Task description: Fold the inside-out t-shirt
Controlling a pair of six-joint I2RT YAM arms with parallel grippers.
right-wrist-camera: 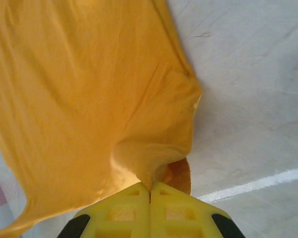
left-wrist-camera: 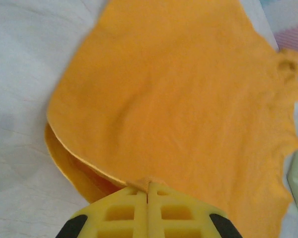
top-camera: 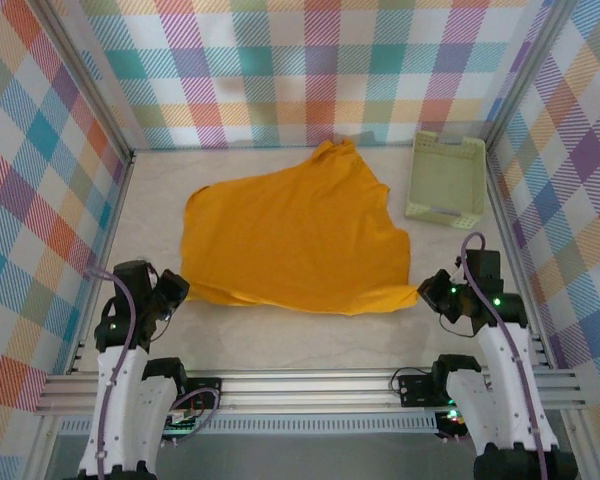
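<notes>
We see the left claw [left-wrist-camera: 148,187] clenched, its yellow jaws pressed together with a small fold of the t-shirt [left-wrist-camera: 179,99] nipped at their tip. Just ahead of it the cloth lies in two layers, the lower one peeking out to the claw's left as a curved hem. Beyond that, the mustard fabric spreads away from the claw across the pale table [left-wrist-camera: 20,99] and ends in a rumpled bunch far ahead and to its right.

The right claw [right-wrist-camera: 150,187] is likewise clamped on the t-shirt. It pinches a corner that puckers up into its jaws, and taut creases run from there ahead and to its left. To its right lies bare table, crossed by a thin white line [right-wrist-camera: 258,184] close beside the jaws.

From above, we find the two claws at the two near corners of the t-shirt, one at each end of its near edge. The garment lies spread on the table between them and outward toward the far wall.

The one container, a pale green basket [top-camera: 447,178], sits beyond the right claw and well apart from it, by the far right corner of the table and just beside the shirt's right edge. It stands upright so that its open top faces the overhead camera, and it looks empty. Plaid walls [top-camera: 310,60] close the table on three sides beyond both claws.
</notes>
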